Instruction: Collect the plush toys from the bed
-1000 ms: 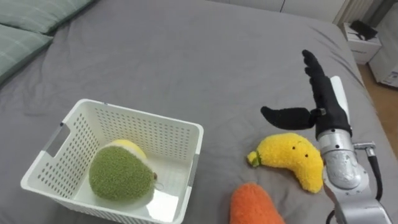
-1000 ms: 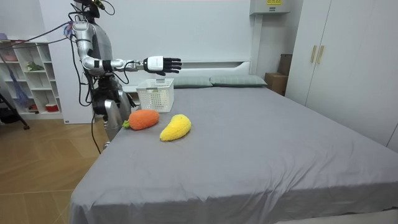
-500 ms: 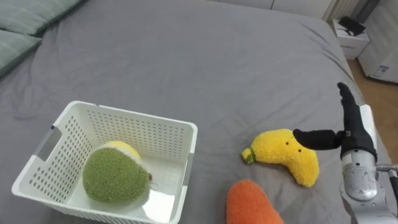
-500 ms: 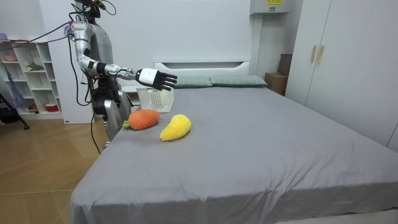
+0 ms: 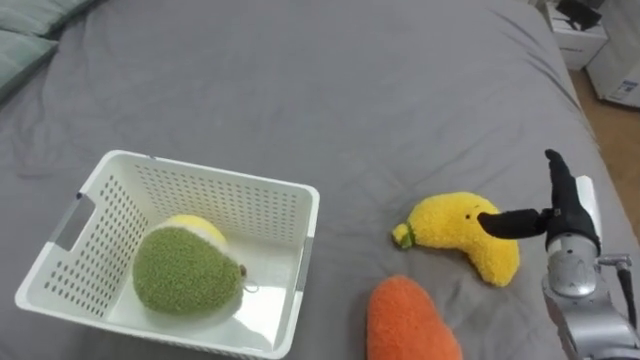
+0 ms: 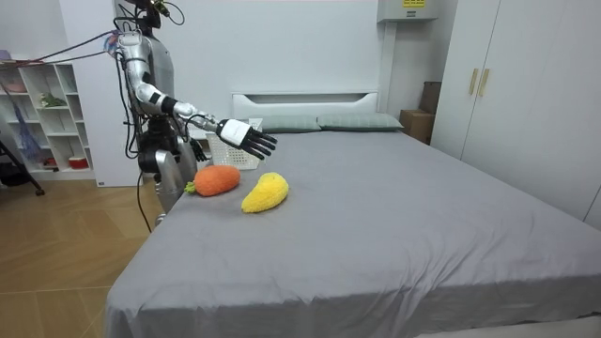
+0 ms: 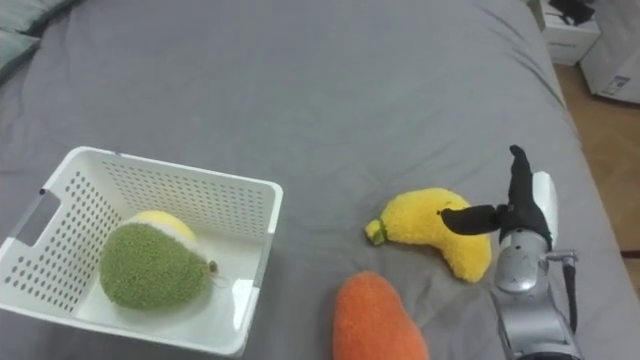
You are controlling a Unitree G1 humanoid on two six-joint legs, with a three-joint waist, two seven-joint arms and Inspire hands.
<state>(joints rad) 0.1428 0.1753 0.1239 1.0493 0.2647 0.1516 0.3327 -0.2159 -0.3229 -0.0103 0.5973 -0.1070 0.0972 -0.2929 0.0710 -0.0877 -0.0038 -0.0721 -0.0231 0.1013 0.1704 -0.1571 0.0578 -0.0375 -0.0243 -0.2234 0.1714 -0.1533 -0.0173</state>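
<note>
A yellow banana plush [image 5: 463,233] [image 7: 432,230] [image 6: 266,192] lies on the grey bed [image 5: 330,90]. My right hand [image 5: 560,205] [image 7: 515,212] [image 6: 246,136] hovers well above its right end, open, fingers straight and the thumb reaching over the plush. An orange carrot plush [image 5: 408,322] [image 7: 375,320] [image 6: 217,179] lies nearer me, at the view's bottom edge. The white perforated basket [image 5: 240,195] [image 7: 210,185] [image 6: 234,146] stands to the left and holds a green and yellow avocado plush [image 5: 185,277] [image 7: 150,265].
I stand at the bed's side near its head. Pillows [image 6: 319,122] lie at the headboard. A white nightstand [image 5: 585,25] sits past the bed's far right edge, and wooden floor [image 5: 625,130] shows beyond it. A white shelf [image 6: 42,113] stands behind me.
My right hand has come down from above the bed to well above the banana plush's right end, staying open. The head camera has tilted slightly.
</note>
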